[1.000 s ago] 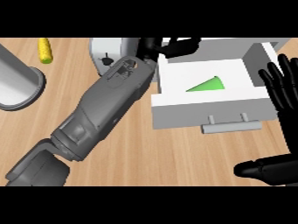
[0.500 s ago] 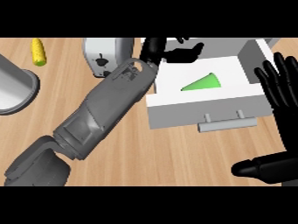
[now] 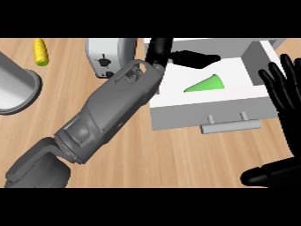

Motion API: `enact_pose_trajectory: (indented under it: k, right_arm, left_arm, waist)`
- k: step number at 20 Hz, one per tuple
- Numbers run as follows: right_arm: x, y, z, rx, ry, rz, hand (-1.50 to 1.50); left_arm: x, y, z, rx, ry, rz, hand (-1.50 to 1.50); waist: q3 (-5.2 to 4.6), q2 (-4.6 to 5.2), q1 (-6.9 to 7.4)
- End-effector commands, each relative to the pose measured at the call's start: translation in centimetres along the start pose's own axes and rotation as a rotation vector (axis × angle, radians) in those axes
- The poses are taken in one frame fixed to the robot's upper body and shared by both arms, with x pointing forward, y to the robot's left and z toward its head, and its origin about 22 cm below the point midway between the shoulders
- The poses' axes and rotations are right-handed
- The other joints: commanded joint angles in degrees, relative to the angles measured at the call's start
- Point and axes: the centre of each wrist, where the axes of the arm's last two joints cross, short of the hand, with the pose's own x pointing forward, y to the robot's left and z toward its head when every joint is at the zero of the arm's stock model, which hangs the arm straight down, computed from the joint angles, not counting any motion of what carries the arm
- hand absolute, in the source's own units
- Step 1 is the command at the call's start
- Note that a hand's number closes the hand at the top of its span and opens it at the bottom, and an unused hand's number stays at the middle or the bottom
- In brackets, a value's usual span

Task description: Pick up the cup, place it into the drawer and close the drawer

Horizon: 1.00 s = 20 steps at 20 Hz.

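Green cup (image 3: 206, 83) in drawer (image 3: 205, 114), drawer open.
Left robot hand (image 3: 162, 50) hovers over the drawer's back corner with fingers (image 3: 195, 57) stretched out, holding nothing. The cup lies on its side inside, clear of them. Right robot hand (image 3: 295, 99) is spread, fingers up, at the right edge beside the drawer. Toaster (image 3: 110, 55) sits on the table (image 3: 178, 159).

I see the desk (image 3: 178, 159) as pale matt wood with fine grain. The drawer (image 3: 205, 110) looks smooth white, its handle (image 3: 231, 127) dull grey metal. The tall cylinder (image 3: 6, 84) has a satin metal sheen; the right robot hand (image 3: 296, 97) is black, slightly glossy.
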Motion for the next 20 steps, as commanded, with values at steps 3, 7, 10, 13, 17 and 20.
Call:
enact_pose_trajectory:
  k: [3,7,10,13,17,20]
  right_arm:
    - [0.7,-0.9,-0.1,-0.019,0.000,-0.052,-1.50]
    - [2.0,-1.6,0.9,0.014,0.010,-0.018,1.50]
    - [1.6,-2.1,1.2,0.045,0.015,0.033,1.50]
    - [2.5,-1.1,2.7,0.152,0.062,0.157,1.50]
    - [3.4,-1.5,2.2,0.172,0.070,0.257,1.50]
    - [3.0,-1.3,2.3,0.200,0.139,0.315,1.50]
  left_arm:
    - [0.2,0.0,0.4,0.021,-0.087,0.173,-1.50]
    - [1.7,0.4,-0.5,0.017,-0.083,0.231,-1.50]
    - [0.7,2.0,0.5,0.040,-0.049,0.246,-1.50]
    - [0.1,4.1,1.3,0.094,-0.080,0.264,-1.50]
    - [-1.2,8.8,3.3,0.165,-0.051,0.283,-1.50]
    - [-0.3,9.3,5.0,0.175,-0.042,0.296,-1.50]
  waist:
    - [-0.05,-0.55,2.38]
    - [-0.07,-1.21,4.66]
    - [-0.08,-1.46,5.73]
    - [-0.12,-1.98,6.66]
    - [-0.13,-2.01,7.60]
    - [-0.11,-2.06,7.74]
